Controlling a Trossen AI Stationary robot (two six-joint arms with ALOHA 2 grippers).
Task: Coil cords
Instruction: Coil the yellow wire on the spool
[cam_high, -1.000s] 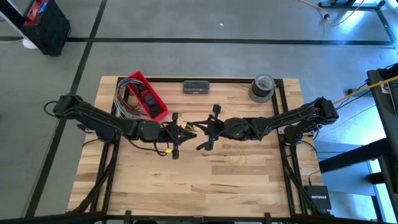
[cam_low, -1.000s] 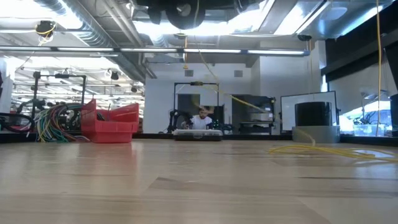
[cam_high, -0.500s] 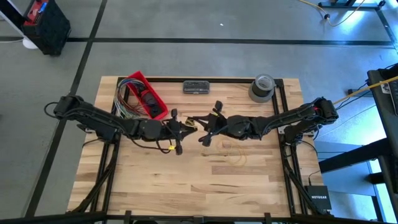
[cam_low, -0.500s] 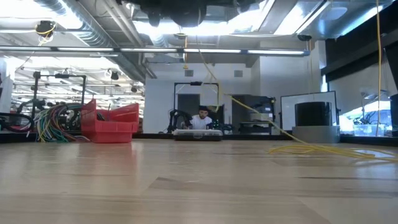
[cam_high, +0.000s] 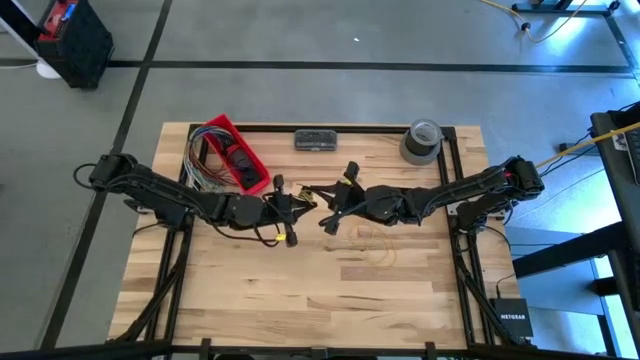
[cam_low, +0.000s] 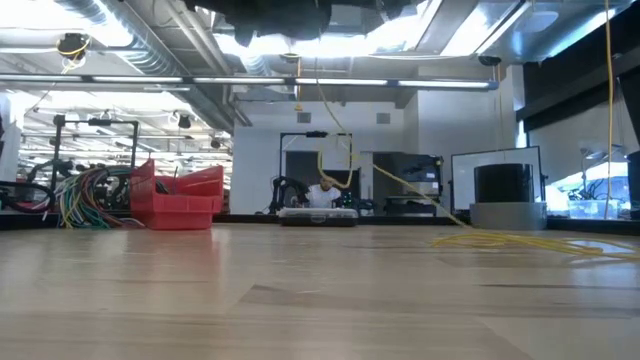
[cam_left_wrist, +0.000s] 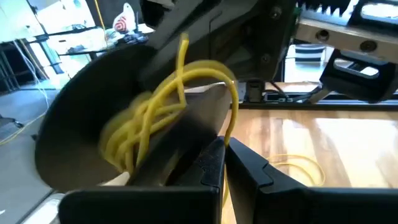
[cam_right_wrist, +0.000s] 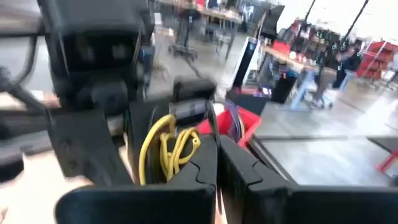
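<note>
Both arms met mid-desk, above the wood. My left gripper (cam_left_wrist: 222, 163) was pressed together, pinching the cord (cam_left_wrist: 163, 107), a bunch of yellow loops stacked at its tip. Right gripper (cam_right_wrist: 217, 163) was also clamped on the cord, facing it. A tail ran down to loose turns on the desk (cam_high: 380, 300). Judgement: needed steady tension, equal-sized loops, no slack snagging either gripper.

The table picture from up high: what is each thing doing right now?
Left hand: shut on the cord, above the table's middle.
Right hand: shut on the cord, facing the left hand.
Cord: yellow, partly bunched in loops between the hands, rest trailing on the table.
Red bin: open, tilted.
Tape roll: lying flat.
</note>
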